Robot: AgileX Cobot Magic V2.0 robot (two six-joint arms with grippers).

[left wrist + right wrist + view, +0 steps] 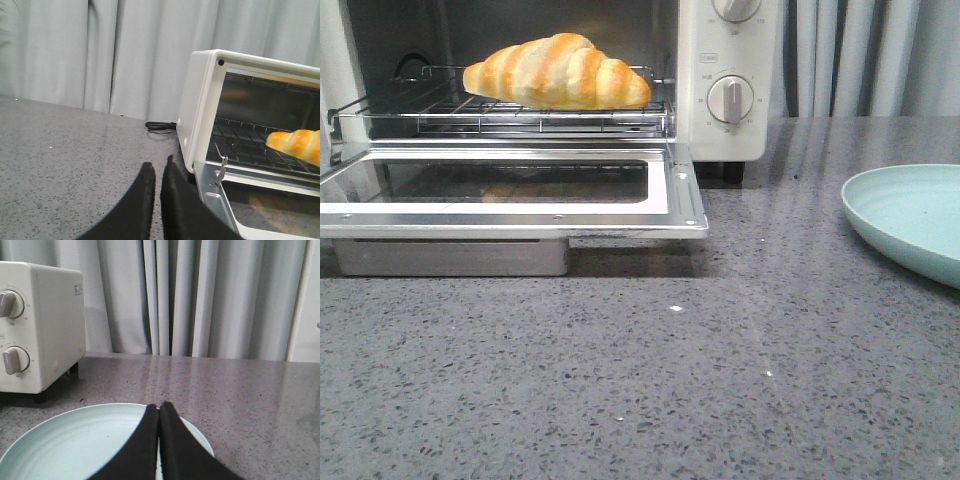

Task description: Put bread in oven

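The golden-orange striped bread roll (558,72) already lies on the wire rack (510,112) inside the cream-white toaster oven (725,80), so the placing step looks finished. The glass drop-down door (510,190) is open and flat; probably the next move is to lift it closed. The left gripper (157,172) and right gripper (159,409) are both clenched and hold nothing. The right one hangs over a pale blue plate (75,440). The grey speckled counter (650,380) meets grey curtains (200,295) behind.
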